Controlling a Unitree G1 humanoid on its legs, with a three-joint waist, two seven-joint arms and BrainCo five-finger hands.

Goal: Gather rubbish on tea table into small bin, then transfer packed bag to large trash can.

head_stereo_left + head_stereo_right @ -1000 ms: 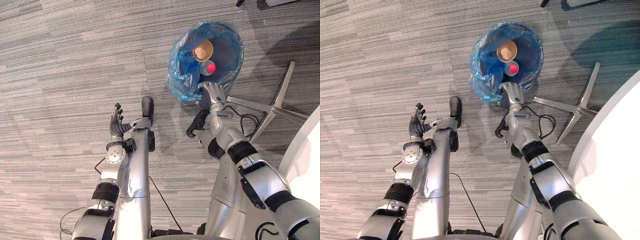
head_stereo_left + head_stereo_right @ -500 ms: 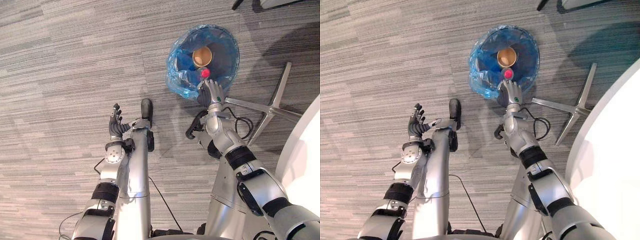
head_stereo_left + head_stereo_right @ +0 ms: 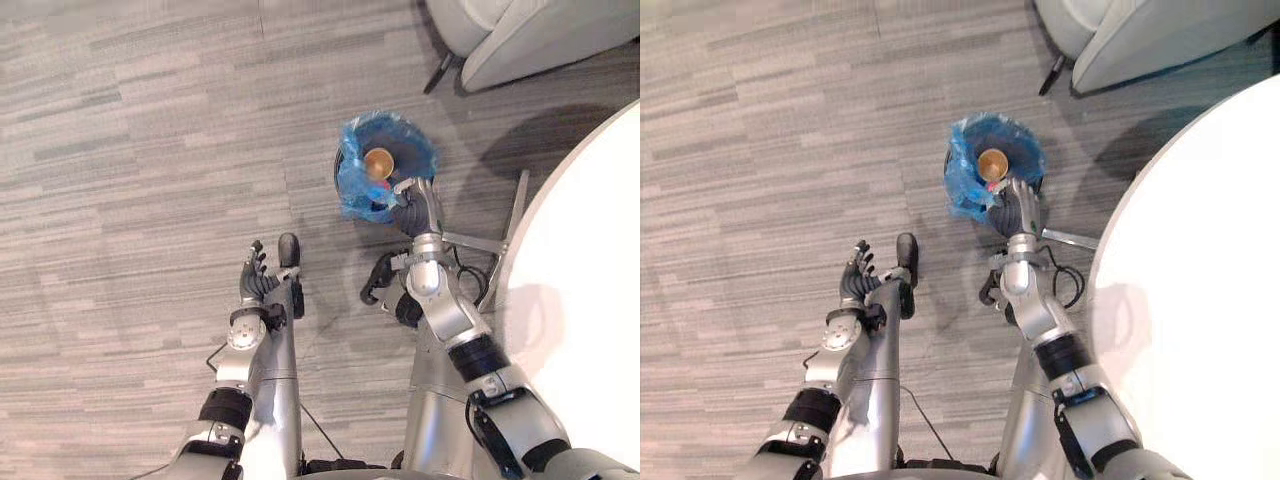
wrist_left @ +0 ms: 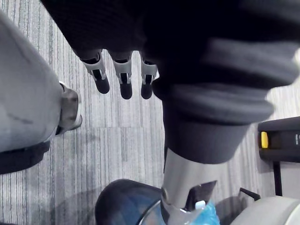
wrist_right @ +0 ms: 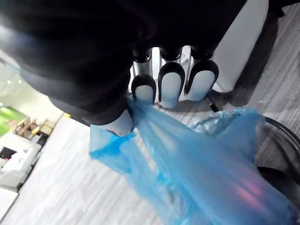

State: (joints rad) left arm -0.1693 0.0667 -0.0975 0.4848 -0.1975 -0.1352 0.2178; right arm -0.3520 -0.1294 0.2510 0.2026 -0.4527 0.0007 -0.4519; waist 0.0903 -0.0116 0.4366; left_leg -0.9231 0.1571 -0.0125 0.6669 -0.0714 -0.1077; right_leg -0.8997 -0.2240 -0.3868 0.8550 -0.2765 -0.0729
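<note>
Risk list from my end, nearest first.

Left hand [image 3: 255, 282] hovers over the carpet, fingers [image 4: 124, 80] straight and empty. I see no hazard there unless it swings into the lift path.

Right hand [image 3: 415, 212] is the worry. Its fingers [image 5: 169, 85] are curled down toward the thumb with a thin fold of the blue bag [image 5: 201, 159] pinched between them. I judge that a shallow hold on slick film. A quick pull could let it slide out, or stretch and tear the edge.

The bag mouth is open, not gathered, so a one-sided lift could tip it and spill the cup [image 3: 378, 162] and the pink item [image 5: 246, 191] beside it. The film could also catch on the bin [image 5: 280, 130] rim and drag the bin along. The table base [image 3: 512, 225] lies just beside the bin, so it is another snag point.

Position: the film runs out from between fingertips and thumb, away from the palm. The bulk of the bag sits in the bin just past the fingertips. The bin is on the floor, beside the white tabletop [image 3: 590, 300].
</note>
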